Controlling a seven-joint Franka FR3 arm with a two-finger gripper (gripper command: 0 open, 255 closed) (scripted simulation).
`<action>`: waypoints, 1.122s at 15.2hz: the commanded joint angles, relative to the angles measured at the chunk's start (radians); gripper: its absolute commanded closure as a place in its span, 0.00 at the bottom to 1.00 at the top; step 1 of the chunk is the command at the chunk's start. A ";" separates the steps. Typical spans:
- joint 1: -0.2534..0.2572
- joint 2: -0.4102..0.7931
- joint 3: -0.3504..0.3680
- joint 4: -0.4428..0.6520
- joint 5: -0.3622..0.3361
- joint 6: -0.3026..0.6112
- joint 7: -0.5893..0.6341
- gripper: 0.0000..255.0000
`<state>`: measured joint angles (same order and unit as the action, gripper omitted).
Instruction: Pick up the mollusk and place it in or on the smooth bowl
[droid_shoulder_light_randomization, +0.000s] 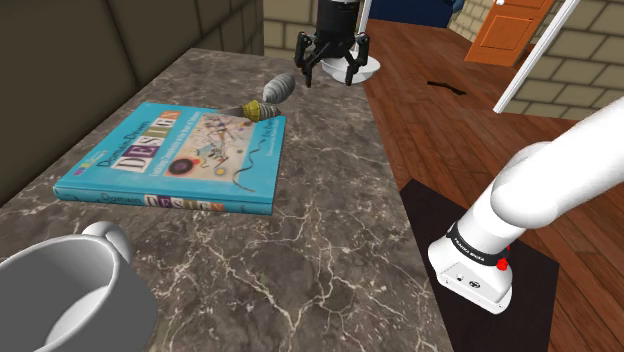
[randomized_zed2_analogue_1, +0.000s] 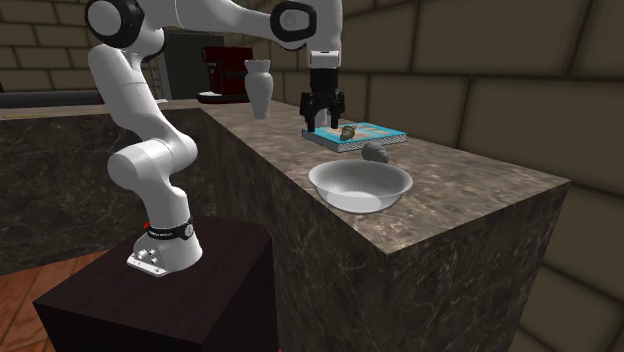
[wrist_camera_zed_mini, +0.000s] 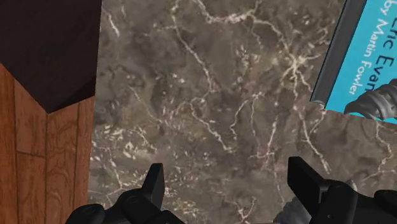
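Claw (droid_shoulder_light_randomization: 333, 68) spread wide, gripping nothing, hovering over the marble counter (droid_shoulder_light_randomization: 330, 230) just beside the teal book (droid_shoulder_light_randomization: 180, 150). The mollusk (droid_shoulder_light_randomization: 255, 108), a ribbed spiral shell, lies on that book's far corner. Likely rigid, light, slick-curved, so pinch across its fat middle.

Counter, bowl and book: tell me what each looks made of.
Counter: seems polished stone, marble-like; it is dark brown with pale branching veins and a soft sheen.
Bowl: plain pale grey, smooth, faintly shiny; could be ceramic or metal, I cannot tell which.
Book: teal printed cover, probably glossy card.
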<state>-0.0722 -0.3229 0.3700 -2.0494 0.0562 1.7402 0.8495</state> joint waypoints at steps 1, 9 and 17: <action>-0.015 0.094 0.046 0.086 -0.044 0.002 0.117 0.00; 0.023 0.498 0.132 0.491 -0.293 -0.093 0.538 0.00; 0.017 0.505 0.119 0.400 -0.302 0.004 0.555 0.00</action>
<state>-0.0529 0.1832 0.4901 -1.6309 -0.2453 1.7261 1.4036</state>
